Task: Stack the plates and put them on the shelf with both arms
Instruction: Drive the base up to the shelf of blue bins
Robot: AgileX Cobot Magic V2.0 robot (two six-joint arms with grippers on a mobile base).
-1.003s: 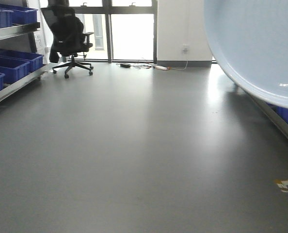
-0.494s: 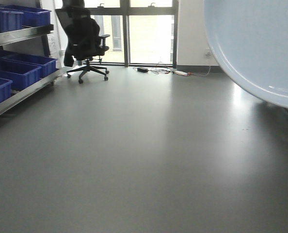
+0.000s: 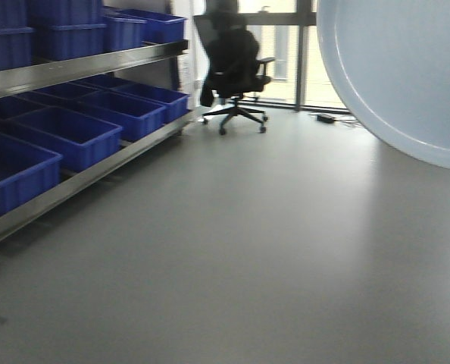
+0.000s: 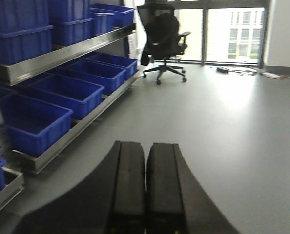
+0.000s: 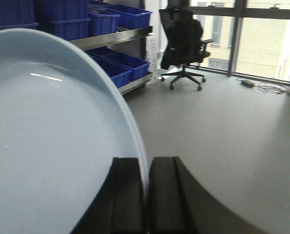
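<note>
A glossy white plate (image 5: 47, 146) fills the left of the right wrist view, held on edge with its rim between the two black fingers of my right gripper (image 5: 146, 163), which is shut on it. The same plate (image 3: 407, 68) shows large at the upper right of the front view. Only one plate can be told apart. My left gripper (image 4: 145, 148) is shut with nothing in it and hangs over the grey floor. The shelf (image 3: 81, 68) of brushed steel stands at the left, its tiers full of blue crates (image 3: 66, 136); the shelf (image 4: 62, 53) also fills the left wrist view's left side.
A black office chair (image 3: 236, 68) stands at the far end near the windows, with cables (image 4: 242, 72) on the floor beyond it. Grey floor (image 3: 248, 243) stretches ahead. The shelf's low front rail (image 3: 73, 189) runs along the floor on the left.
The view has swung left: the shelf with blue crates has come much closer and larger on the left, and the chair has shifted right. The plate stays at the upper right.
</note>
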